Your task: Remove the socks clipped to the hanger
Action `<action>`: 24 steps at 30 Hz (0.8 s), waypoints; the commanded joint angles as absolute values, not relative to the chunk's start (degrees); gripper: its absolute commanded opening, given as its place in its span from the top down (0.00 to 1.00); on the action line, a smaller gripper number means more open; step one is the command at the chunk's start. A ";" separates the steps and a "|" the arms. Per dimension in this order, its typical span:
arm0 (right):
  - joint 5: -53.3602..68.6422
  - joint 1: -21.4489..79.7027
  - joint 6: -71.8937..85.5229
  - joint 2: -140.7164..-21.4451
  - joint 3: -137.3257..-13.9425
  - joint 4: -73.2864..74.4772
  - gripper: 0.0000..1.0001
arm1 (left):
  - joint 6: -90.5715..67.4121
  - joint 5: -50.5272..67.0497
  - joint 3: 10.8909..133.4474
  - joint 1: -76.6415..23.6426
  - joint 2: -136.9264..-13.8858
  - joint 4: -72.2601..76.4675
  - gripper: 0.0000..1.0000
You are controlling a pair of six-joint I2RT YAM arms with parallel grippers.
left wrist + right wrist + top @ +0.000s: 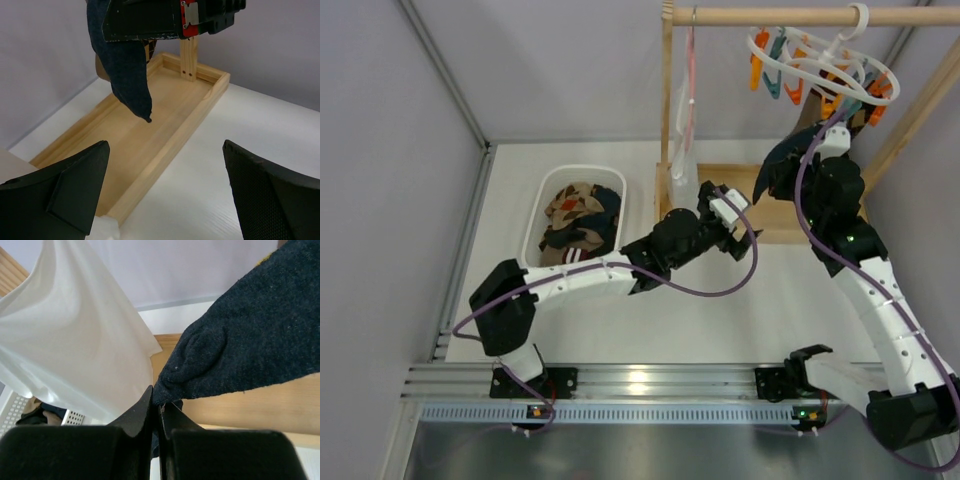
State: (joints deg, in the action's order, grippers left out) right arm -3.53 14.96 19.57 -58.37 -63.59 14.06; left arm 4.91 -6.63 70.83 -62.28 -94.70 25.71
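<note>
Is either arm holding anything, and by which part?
The right gripper has its fingers shut on a bunched edge of the dark navy sock; the left gripper is open, empty.

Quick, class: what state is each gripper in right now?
Left gripper: open, empty.
Right gripper: shut on the navy sock.

- White oval hanger (825, 62), with orange and teal clips, hangs tilted from the wooden rack's (666, 100) top rod.
- Navy sock (782, 165) dangles above the rack's base.
- Other socks (578, 222) lie heaped left of the rack.
</note>
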 commanded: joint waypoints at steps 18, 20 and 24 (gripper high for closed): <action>-5.01 17.58 20.57 -57.92 -65.57 16.61 1.00 | 16.18 -21.62 88.95 -61.17 -115.58 43.86 0.83; -5.01 17.32 20.92 -57.66 -64.43 15.74 1.00 | 15.47 -20.92 88.77 -61.17 -115.23 43.86 1.00; -3.44 16.70 20.22 -57.66 -63.90 15.99 0.71 | 12.49 -20.92 86.76 -61.17 -113.82 43.86 1.00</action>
State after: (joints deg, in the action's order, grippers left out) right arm -4.84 16.34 20.36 -59.35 -64.40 16.32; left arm 14.96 -20.29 86.98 -61.43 -115.79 39.09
